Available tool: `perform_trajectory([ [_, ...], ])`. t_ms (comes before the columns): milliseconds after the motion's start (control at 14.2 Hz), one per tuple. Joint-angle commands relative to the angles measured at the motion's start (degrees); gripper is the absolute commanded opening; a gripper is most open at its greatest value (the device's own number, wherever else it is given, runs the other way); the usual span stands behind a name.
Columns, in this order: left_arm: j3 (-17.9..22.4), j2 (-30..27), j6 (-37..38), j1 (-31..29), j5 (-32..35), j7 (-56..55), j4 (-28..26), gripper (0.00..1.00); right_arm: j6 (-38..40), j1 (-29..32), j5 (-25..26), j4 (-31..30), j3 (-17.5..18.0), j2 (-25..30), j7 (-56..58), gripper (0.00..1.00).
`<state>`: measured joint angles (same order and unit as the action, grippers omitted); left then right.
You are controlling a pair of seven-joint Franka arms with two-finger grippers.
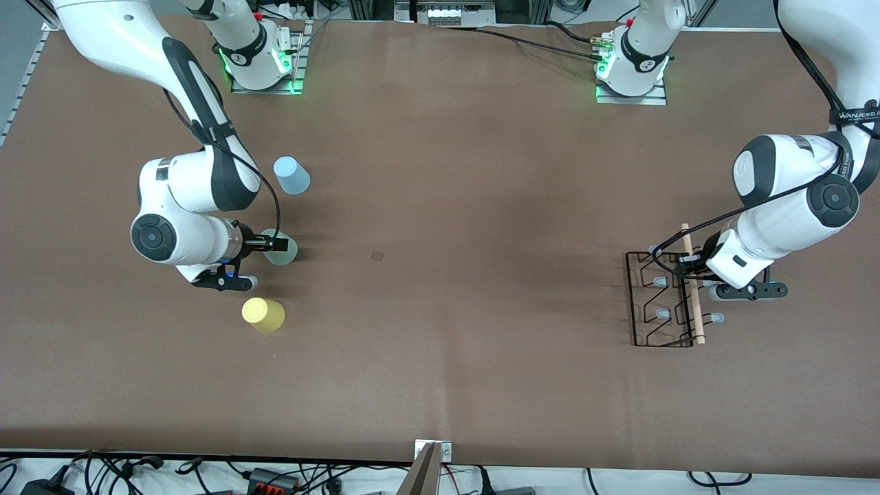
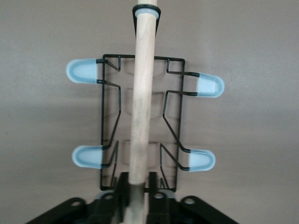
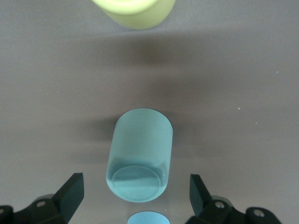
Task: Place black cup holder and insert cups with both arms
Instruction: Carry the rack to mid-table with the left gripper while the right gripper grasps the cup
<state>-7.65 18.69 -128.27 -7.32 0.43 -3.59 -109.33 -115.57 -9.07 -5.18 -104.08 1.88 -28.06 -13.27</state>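
Note:
The black cup holder [image 1: 650, 302] stands on the table toward the left arm's end, its wooden rod [image 1: 693, 289] along the top. My left gripper [image 1: 689, 264] is shut on that rod [image 2: 142, 93] near one end, with blue-tipped pegs [image 2: 84, 71] jutting out on both sides of the wire frame [image 2: 108, 116]. Toward the right arm's end, my right gripper [image 1: 278, 243] hangs open over the mint green cup [image 1: 283, 252]. The mint cup [image 3: 140, 156] stands flat end up between the fingers [image 3: 70, 193], which do not touch it.
The light blue cup [image 1: 291, 175] stands farther from the front camera than the mint one, and the yellow cup [image 1: 263, 315] nearer. Both also show in the right wrist view, yellow cup [image 3: 135, 11] and blue cup [image 3: 148, 219]. Brown table [image 1: 447, 261] lies between the two arms.

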Motion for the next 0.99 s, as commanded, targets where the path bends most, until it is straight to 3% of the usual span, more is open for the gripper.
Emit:
perform_trajectory([
  [0,-0.35,0.91,0.48,0.11,-1.39,-0.27,2.28,0.01,-0.01,-0.77,-0.27,0.72,-0.04,-0.85,-2.63,1.00],
  [141,-1.66,0.30,3.27,1.43,-1.39,-3.07,4.29,0.01,-0.09,-1.30,0.17,0.72,-0.12,-0.94,-3.08,1.00],
  [282,-5.34,0.38,11.17,1.78,-1.39,-7.47,10.34,0.01,-0.18,-1.30,0.44,0.63,-0.30,-1.29,-3.08,1.00],
  [493,-12.02,1.26,15.50,5.11,-1.39,-14.76,16.78,0.01,-0.44,-1.04,0.70,0.63,-0.39,-2.43,-3.16,1.00],
  [634,-13.27,3.19,15.51,11.33,-1.39,-25.54,18.97,0.01,-0.71,-0.60,0.70,0.63,-0.48,-2.88,-3.16,1.00],
  [916,-13.18,11.78,15.25,23.47,-1.05,-41.31,29.67,0.02,-0.71,-0.51,0.61,0.63,-0.48,-3.75,-3.16,1.00],
])
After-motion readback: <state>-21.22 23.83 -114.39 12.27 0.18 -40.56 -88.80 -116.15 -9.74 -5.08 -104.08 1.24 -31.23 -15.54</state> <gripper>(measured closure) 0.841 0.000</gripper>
